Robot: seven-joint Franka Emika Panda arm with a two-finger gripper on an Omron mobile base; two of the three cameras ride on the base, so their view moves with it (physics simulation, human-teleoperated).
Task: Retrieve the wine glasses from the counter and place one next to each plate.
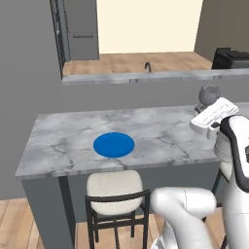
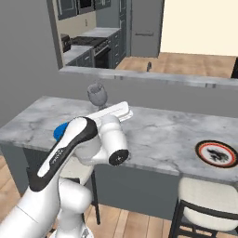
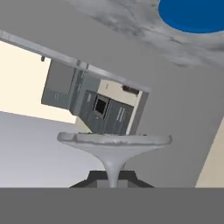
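Item: my gripper (image 3: 113,178), fingers pinched tight on a wine glass (image 2: 97,95) stem, held above the marble bar (image 1: 160,131), right of the blue plate (image 1: 114,145).

1 wine glass (image 2: 97,95), 2 plates: 1 blue plate (image 1: 114,145), 1 red-rimmed plate (image 2: 215,154), 2 stools (image 1: 115,193), 1 counter (image 1: 160,131)

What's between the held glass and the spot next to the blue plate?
Nothing visible. The gripper is shut on the wine glass by its stem, held above the marble bar top. The marble between it and the blue plate is bare.
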